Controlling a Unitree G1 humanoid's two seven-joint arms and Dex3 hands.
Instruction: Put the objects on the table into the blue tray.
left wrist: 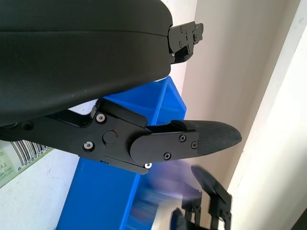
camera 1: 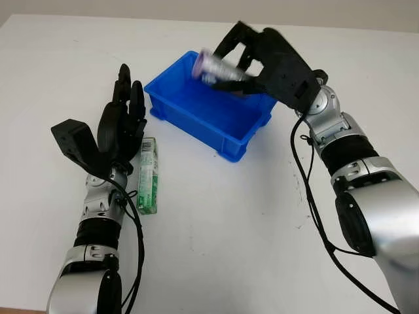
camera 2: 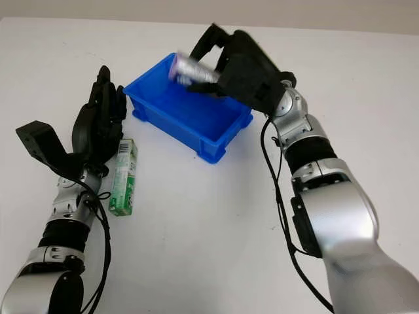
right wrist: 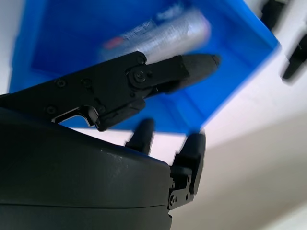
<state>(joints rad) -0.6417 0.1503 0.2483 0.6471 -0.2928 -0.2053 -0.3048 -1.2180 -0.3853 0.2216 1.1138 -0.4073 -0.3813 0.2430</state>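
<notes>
The blue tray (camera 1: 196,131) stands at the middle of the white table. My right hand (camera 1: 243,57) hovers over its far side, open. A silver and purple tube (camera 1: 219,69) is blurred just below its fingers, above the tray's inside; in the right wrist view the tube (right wrist: 163,31) lies beyond the fingers, apart from them. A green carton (camera 1: 148,175) lies flat on the table left of the tray. My left hand (camera 1: 124,111) is open right beside the carton, just left of it, close to the tray's left corner.
The white table (camera 1: 249,235) stretches wide in front of and to the right of the tray. Black cables hang from both forearms. A wall rises behind the table's far edge.
</notes>
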